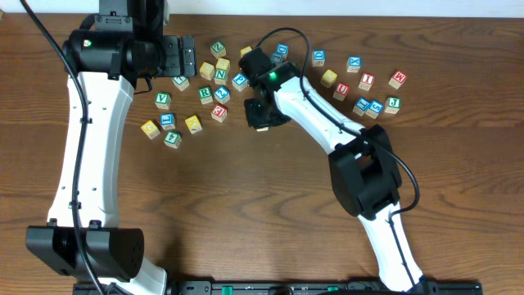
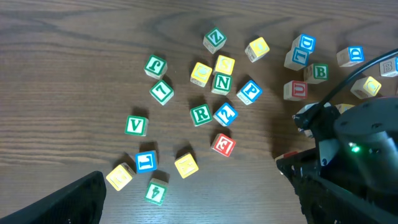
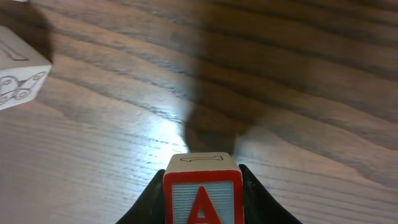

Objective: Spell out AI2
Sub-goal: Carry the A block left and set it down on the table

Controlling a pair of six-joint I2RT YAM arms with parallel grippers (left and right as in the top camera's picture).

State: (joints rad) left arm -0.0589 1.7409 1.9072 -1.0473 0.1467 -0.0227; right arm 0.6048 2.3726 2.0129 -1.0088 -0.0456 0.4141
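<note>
My right gripper (image 1: 262, 116) is shut on the light-wood cube with the red A (image 3: 202, 190) and holds it just above the bare wood, right of the left cluster. The red I cube (image 1: 367, 81) lies in the right-hand group. A blue-printed cube (image 2: 225, 113) in the left cluster may be the 2; I cannot read it surely. My left gripper (image 1: 182, 56) hangs open and empty at the far edge of the left cluster. Both of its dark fingers (image 2: 68, 202) show in the left wrist view.
Several green, yellow and blue cubes, among them R (image 2: 200, 114), N (image 2: 222, 82), V (image 2: 135, 125) and a red E (image 2: 223, 144), are scattered left of the right arm. A red U cube (image 2: 295, 89) lies by the right arm's wrist. More cubes lie at the far right (image 1: 376, 106).
</note>
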